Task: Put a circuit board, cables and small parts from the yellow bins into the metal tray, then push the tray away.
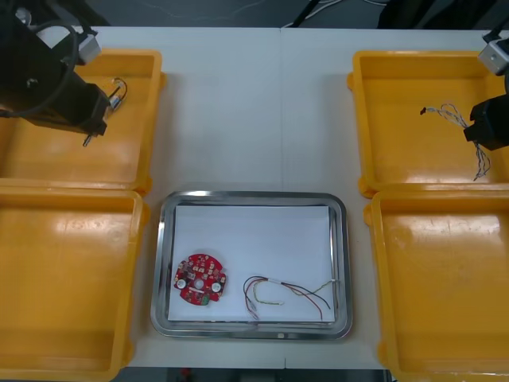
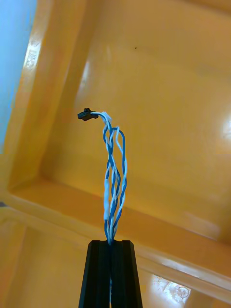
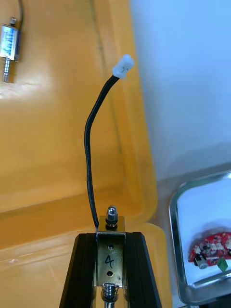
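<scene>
My left gripper [image 1: 94, 123] hangs over the far left yellow bin [image 1: 48, 155]. In the left wrist view this gripper [image 3: 110, 239] is shut on a small metal part [image 3: 110, 250] marked 4. A black wire [image 3: 89, 144] with a white plug rises from that part. My right gripper [image 1: 479, 131] is above the far right yellow bin [image 1: 398, 135]. The right wrist view shows the gripper [image 2: 111, 246] shut on a twisted blue and white cable [image 2: 114, 178] ending in a black plug. The metal tray [image 1: 342, 239] holds a round red circuit board [image 1: 200, 278] and a red and yellow cable [image 1: 286, 293].
Another small metal part [image 3: 8, 43] lies on the floor of the far left bin. The near left bin [image 1: 64, 286] and the near right bin [image 1: 445, 286] flank the tray. Bare table [image 1: 254, 111] lies between the far bins.
</scene>
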